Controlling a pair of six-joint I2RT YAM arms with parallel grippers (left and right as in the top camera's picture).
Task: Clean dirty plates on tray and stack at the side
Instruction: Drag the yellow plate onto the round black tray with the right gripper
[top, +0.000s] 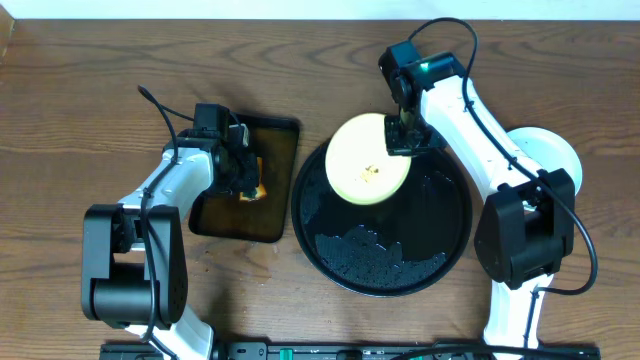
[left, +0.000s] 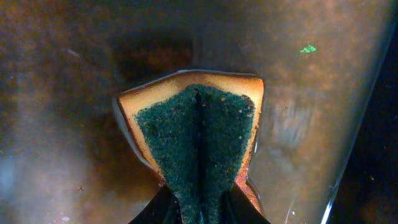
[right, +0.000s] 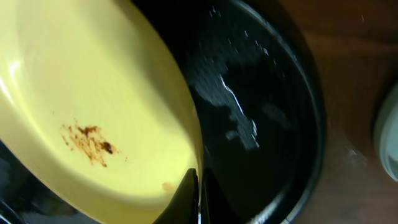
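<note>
Rim of yellow plate (top: 368, 160) pinched by right jaws, smear uncleaned; sponge (left: 198, 134) pinched by left jaws. Pale plates (top: 553, 150) beyond right jaws judged stacked.

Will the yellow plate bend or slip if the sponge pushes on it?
Probably stiff: the yellow plate shows no bending though the right gripper pinches only its rim. It may slip or pivot under a push, since the tray beneath looks wet.
</note>
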